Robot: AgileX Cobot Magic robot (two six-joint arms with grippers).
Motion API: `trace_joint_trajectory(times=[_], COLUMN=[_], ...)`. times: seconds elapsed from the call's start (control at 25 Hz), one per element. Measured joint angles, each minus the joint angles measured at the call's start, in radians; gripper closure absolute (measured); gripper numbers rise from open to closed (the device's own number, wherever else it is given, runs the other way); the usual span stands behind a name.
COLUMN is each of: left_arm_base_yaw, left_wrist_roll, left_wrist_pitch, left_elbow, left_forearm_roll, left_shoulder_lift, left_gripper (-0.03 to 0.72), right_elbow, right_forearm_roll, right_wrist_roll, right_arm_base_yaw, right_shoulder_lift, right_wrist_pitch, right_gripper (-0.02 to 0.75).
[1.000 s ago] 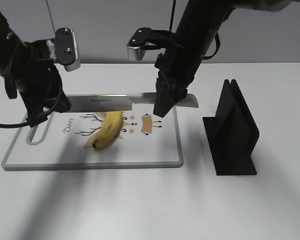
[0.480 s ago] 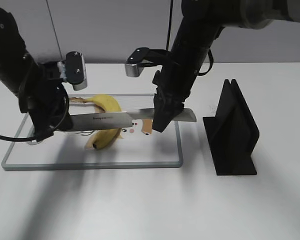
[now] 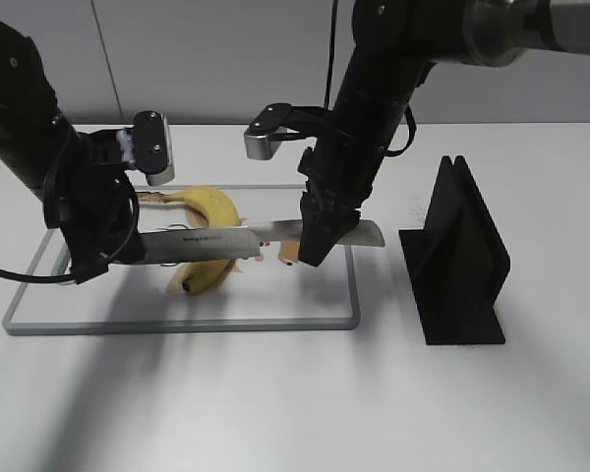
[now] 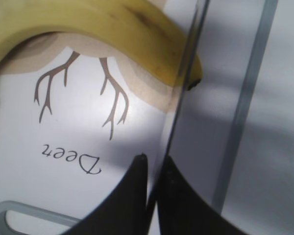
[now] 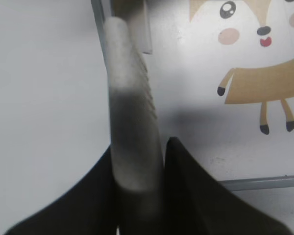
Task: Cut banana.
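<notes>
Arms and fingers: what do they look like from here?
Both arms are black. Each carries a silver-grey camera box with black dots, left and right. A black cable loops by the left arm. The fingers are black, tapered wedges.

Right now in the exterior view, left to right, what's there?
left gripper → banana → right gripper gripping the knife handle → black stand.
</notes>
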Motion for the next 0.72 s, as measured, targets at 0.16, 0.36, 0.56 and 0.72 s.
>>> trace_joint_trajectory(times=[0.16,0.36,0.56,0.72], left_arm_base_yaw=[0.000,0.000,-0.002,-0.002], left_wrist_roll=[0.000,0.001,0.001,0.001], left_wrist_pitch=[-0.015,-0.024,-0.037,-0.051], left_elbow=[0.000,0.001,0.001,0.001], left_forearm_roll=[0.000,0.003,-0.006,-0.004], left_shoulder_lift=[0.000,0.006,0.033,0.044], left_gripper=[0.658,0.658,0.658,0.659], right_elbow=[0.000,0.000,0.000,0.004], right_forearm_roll=[-0.007,-0.015,-0.028,-0.040], right_wrist_roll=[0.000,0.000,0.004,0.003], right_arm_base_yaw=[0.000,0.000,0.000,0.000], right_shoulder_lift=[0.001,0.010,0.018,0.027], right_wrist_pitch=[-0.010,-0.022,-0.033,-0.057], right_gripper=[0.524,0.522,0.522,0.521])
